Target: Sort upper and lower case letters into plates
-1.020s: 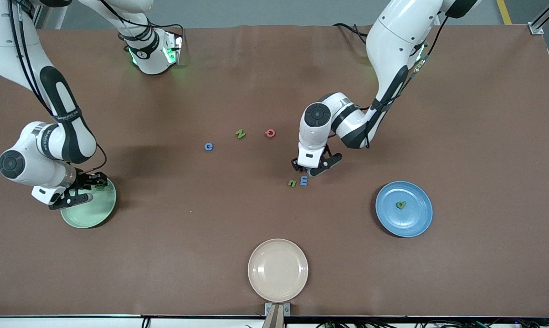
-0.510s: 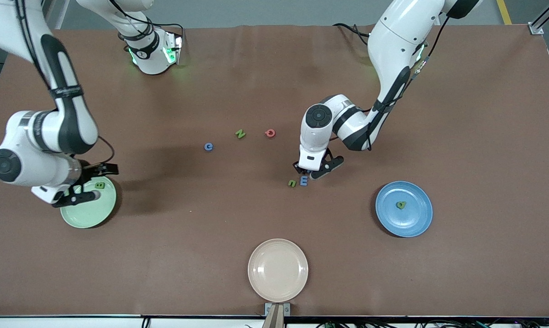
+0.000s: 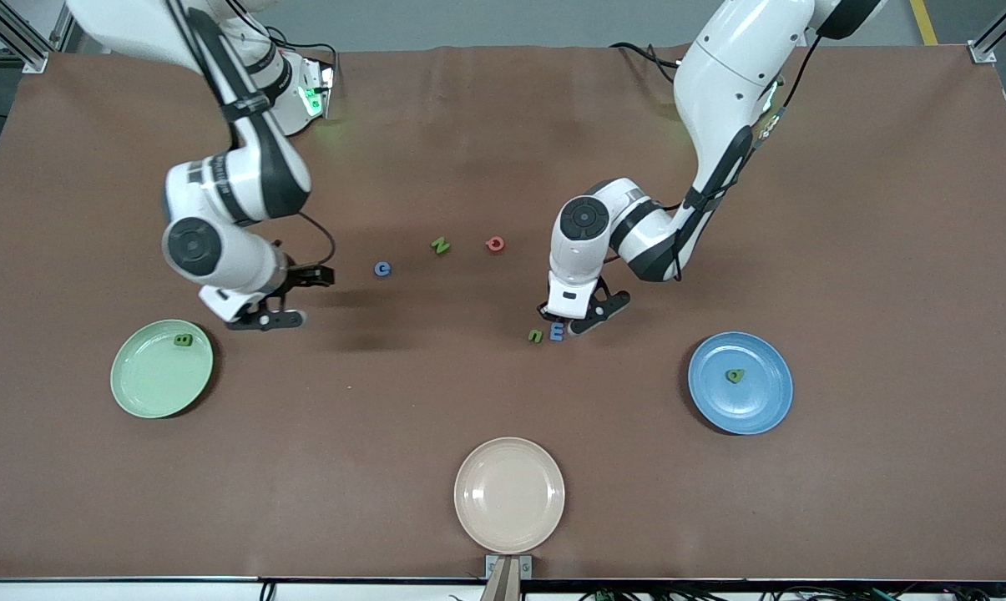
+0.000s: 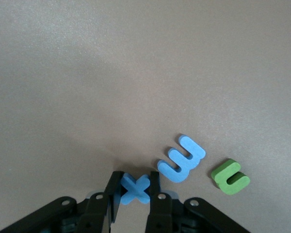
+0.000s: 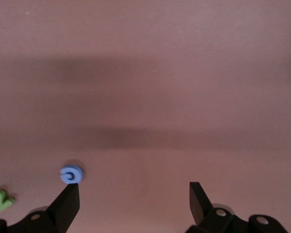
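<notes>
My left gripper (image 3: 566,320) (image 4: 135,190) is low at the table's middle, shut on a small blue x (image 4: 135,188). Right beside it lie a blue m (image 3: 557,331) (image 4: 182,158) and a green n (image 3: 535,335) (image 4: 230,176). My right gripper (image 3: 300,297) (image 5: 135,201) hangs open and empty over bare table, close to a blue c (image 3: 382,269) (image 5: 71,174). A green N (image 3: 441,245) (image 5: 1,200) and a red letter (image 3: 495,244) lie farther from the front camera. The mint plate (image 3: 148,380) holds a green letter (image 3: 184,340). The blue plate (image 3: 753,401) holds another green letter (image 3: 735,376).
A beige plate (image 3: 509,495) sits at the table's front edge, with nothing in it. Cables trail along the table near both arm bases.
The right gripper opened over the mint plate, left the green letter there, and swung toward the blue c. The left gripper closed on the blue x.
</notes>
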You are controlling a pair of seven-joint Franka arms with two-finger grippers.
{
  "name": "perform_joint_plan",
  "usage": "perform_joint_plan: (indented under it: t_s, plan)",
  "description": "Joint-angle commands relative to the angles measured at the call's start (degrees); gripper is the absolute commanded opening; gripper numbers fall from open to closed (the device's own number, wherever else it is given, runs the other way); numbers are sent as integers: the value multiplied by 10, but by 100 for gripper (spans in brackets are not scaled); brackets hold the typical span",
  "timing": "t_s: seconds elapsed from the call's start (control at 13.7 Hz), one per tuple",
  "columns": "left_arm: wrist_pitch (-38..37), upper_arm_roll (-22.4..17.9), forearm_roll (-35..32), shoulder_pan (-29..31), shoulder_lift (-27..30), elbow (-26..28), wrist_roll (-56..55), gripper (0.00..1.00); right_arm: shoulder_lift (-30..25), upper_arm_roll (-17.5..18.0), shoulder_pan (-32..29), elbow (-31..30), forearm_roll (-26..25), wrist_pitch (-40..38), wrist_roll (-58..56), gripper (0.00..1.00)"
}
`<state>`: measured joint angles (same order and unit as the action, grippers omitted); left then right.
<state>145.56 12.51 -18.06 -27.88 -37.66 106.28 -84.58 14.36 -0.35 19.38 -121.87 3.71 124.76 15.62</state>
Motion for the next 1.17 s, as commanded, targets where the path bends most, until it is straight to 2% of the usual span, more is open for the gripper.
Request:
perform_joint_plan:
  t_s: [0.0,0.15,0.36,0.51,0.73,0.8,0.87,0.95,1.02,1.09]
  plan:
    - [-4,0,-11,14,13,-10,-9,0,-27,-6,74,-77,6,82,109,100]
    - [-39,0,-15,43,55,-9,3,0,-24,-6,113,-85,6,108,158,100]
    - [-79,1,-15,104,86,-8,99,0,4,-6,118,-96,6,156,160,100]
    - [-80,1,-15,153,88,-6,165,0,23,-5,118,-111,6,194,160,100]
    - [-79,1,-15,229,81,-6,275,0,41,-5,120,-116,7,201,161,100]
    - [-76,1,-15,254,73,-6,308,1,49,-5,120,-116,9,209,161,100]
    - [-71,1,-15,271,61,-9,324,7,55,-4,120,-116,10,218,161,100]
    - [-68,1,-15,280,52,-11,332,33,62,-4,123,-116,10,224,161,100]
    - [-63,1,-15,286,48,-10,335,72,66,-4,126,-116,10,230,161,100]
    - [-63,1,-15,287,49,-9,333,97,69,-4,126,-115,10,230,161,100]
